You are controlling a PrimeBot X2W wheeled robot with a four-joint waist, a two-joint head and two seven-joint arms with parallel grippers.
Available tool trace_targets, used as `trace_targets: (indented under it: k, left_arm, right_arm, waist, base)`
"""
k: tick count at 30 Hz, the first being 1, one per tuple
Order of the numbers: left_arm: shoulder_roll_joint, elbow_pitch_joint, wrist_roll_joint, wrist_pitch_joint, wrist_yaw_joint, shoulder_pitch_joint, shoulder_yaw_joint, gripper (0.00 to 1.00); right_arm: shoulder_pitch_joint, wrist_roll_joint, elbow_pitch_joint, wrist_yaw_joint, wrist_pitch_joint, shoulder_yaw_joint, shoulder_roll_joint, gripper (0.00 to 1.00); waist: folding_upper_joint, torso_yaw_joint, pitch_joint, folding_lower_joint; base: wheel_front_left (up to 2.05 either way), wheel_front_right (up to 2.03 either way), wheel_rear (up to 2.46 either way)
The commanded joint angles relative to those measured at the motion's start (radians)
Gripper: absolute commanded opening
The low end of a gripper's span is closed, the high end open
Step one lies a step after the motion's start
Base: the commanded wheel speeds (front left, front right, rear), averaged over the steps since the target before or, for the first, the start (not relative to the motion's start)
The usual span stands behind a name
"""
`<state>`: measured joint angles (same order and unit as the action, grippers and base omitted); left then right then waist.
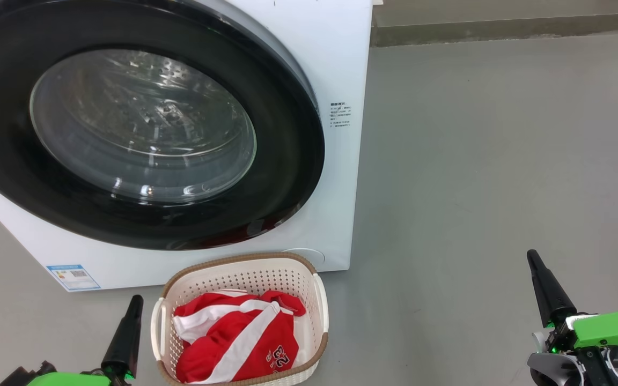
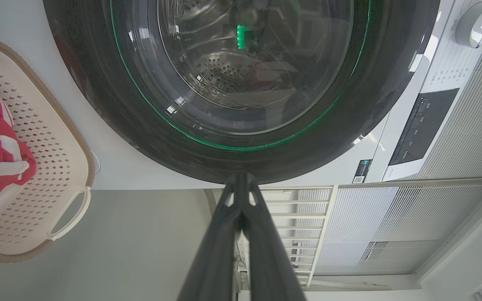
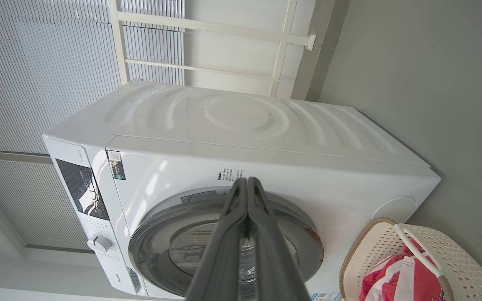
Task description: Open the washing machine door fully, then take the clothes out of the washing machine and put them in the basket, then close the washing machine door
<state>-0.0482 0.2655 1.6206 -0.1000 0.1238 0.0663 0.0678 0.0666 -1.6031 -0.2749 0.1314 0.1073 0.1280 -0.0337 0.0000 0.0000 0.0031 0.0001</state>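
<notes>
Seen from the head view's centre, the washing machine stands on the floor from 8 to 12 o'clock, with the washing machine door set in its front. The basket sits on the floor at 6 o'clock, just before the machine's lower corner. The clothes lie inside it. A label is on the machine's front at 8 o'clock. The left gripper is at 7 o'clock, just left of the basket. The right gripper is at 4 o'clock, well apart from it.
</notes>
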Motion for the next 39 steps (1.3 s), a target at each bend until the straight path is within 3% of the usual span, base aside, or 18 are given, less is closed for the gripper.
trace_targets:
  k: [1, 39]
  left_arm:
    - [-0.009, -0.021, -0.005, -0.006, 0.007, 0.041, 0.037, 0.0]
    - [-0.006, -0.02, -0.008, -0.01, 0.007, 0.041, 0.041, 0.0]
  right_arm:
    - [0.041, -0.005, 0.03, -0.001, 0.006, -0.014, -0.017, 0.0]
    - [0.041, -0.005, 0.03, -0.001, 0.006, -0.014, -0.017, 0.0]
  waist:
    - [0.0, 0.0, 0.0, 0.0]
    - [0.0, 0.0, 0.0, 0.0]
  base:
    - [0.0, 0.0, 0.0]
    - [0.0, 0.0, 0.0]
